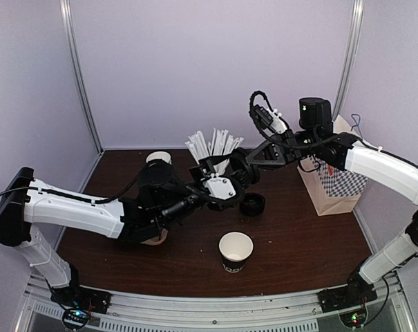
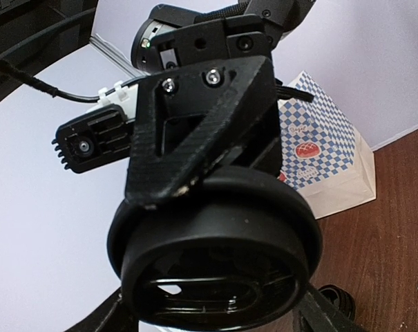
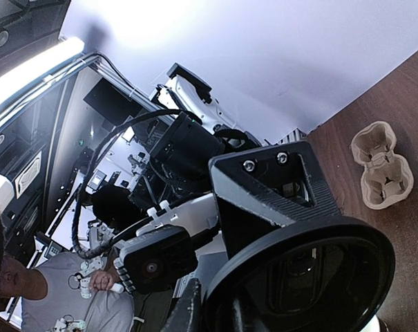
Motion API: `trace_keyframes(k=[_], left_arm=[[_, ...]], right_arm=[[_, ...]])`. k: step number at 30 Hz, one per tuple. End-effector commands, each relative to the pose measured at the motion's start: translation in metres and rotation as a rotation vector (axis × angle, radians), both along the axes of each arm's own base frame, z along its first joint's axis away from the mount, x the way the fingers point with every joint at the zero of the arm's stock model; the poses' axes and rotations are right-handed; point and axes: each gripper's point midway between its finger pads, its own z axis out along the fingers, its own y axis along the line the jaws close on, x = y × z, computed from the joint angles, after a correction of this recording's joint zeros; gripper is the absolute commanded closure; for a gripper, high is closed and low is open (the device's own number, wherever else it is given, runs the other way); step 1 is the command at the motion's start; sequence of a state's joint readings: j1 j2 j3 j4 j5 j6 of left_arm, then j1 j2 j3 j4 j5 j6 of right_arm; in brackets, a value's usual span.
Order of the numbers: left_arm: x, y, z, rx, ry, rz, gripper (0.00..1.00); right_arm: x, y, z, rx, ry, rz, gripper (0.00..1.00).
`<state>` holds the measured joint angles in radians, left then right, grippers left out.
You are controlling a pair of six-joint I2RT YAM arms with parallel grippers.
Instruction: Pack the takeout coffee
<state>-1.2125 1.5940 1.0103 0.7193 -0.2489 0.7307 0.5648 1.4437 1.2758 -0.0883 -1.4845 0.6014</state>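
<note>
- Black plastic lid (image 2: 215, 235) aloft over the middle of the table (image 1: 298, 242), apart from its cup.
- Right gripper (image 1: 249, 166) reaching in from the right, clamped on the rim of that lid.
- Left gripper (image 1: 229, 181) facing it from the left, fingers (image 2: 101, 319) spread to either side of the lid; contact with it impossible to tell.
- Takeout coffee cup (image 1: 235, 252) upright and lidless at the near middle of the table, well apart from both grippers.
- Checked paper bag (image 1: 333, 187) standing at the far right; cup of straws (image 1: 212, 146) at the far middle, behind the grippers.
</note>
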Motion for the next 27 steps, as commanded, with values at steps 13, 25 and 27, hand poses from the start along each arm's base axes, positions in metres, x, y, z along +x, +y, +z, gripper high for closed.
trace_keyframes(k=[13, 25, 27], left_arm=[[-0.018, 0.033, 0.003, 0.071, 0.278, -0.055, 0.33], [-0.043, 0.048, -0.040, 0.449, 0.742, -0.015, 0.35], [-0.046, 0.045, -0.046, 0.498, 0.799, -0.011, 0.35]], right_arm=[[0.072, -0.080, 0.029, 0.035, -0.142, -0.311, 0.45], [0.091, -0.138, -0.059, -0.372, -0.378, -0.544, 0.39], [0.089, -0.140, -0.066, -0.392, -0.388, -0.545, 0.39]])
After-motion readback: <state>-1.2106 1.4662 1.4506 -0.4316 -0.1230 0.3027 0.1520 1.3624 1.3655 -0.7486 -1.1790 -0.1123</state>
